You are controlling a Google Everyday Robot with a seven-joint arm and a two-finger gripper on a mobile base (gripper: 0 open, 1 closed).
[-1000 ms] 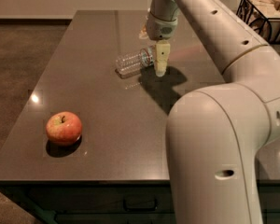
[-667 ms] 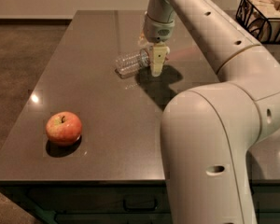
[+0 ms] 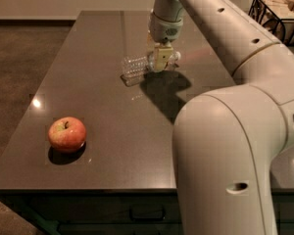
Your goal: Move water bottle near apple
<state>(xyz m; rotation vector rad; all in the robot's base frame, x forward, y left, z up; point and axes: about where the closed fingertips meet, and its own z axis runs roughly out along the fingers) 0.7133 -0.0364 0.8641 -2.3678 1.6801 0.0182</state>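
While the apple (image 3: 67, 134) sits at eight o'clock on the table (image 3: 95, 38), the gripper (image 3: 160, 58) overlaps the toppled water bottle (image 3: 134, 66) at twelve; its hold cannot be told.

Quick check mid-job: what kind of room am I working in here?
Probably a kitchen or break room: a dark stone-like counter with a drawer handle below, and a wire basket at far right. The end effector is at the water bottle lying mid-counter.
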